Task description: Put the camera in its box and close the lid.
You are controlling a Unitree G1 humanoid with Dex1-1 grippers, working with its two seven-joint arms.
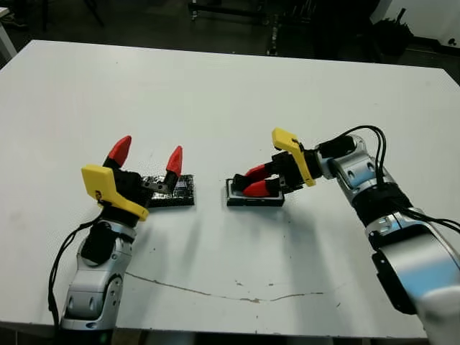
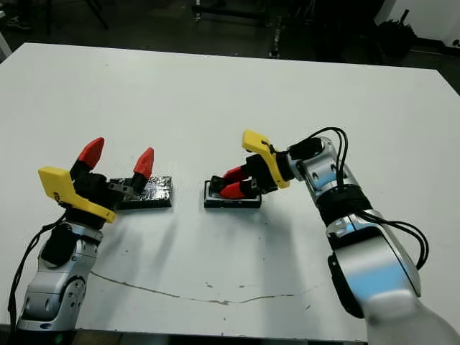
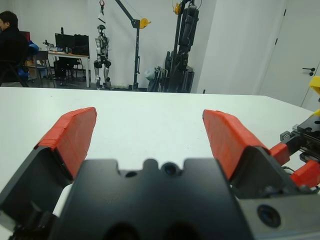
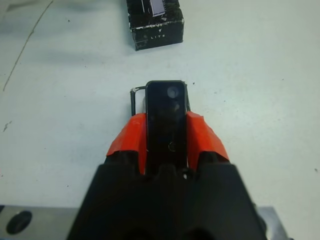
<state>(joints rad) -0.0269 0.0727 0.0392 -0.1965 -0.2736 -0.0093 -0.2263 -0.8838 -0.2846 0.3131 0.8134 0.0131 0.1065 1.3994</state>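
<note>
From the head camera, the right gripper point(image 1: 253, 181) is reaching in from three o'clock, its red fingers pinching the camera point(image 4: 166, 117) over the box point(image 1: 253, 199), which is sitting near the middle of the white table point(image 1: 215, 93). The box's white lining is showing only as a thin edge beneath the fingers, so how deep the camera is sitting in it cannot be told. At nine o'clock from the box, just apart, the lid point(image 1: 176, 191) is lying flat, foil face up. The left gripper point(image 1: 147, 157) is hovering at the lid's nine o'clock end, jaws spread wide.

The left wrist camera is showing those two fingers point(image 3: 75, 132) far apart over bare table.

The right wrist camera is showing the glossy camera clamped between both red fingers, the box rim peeking beside it, the lid beyond.
</note>
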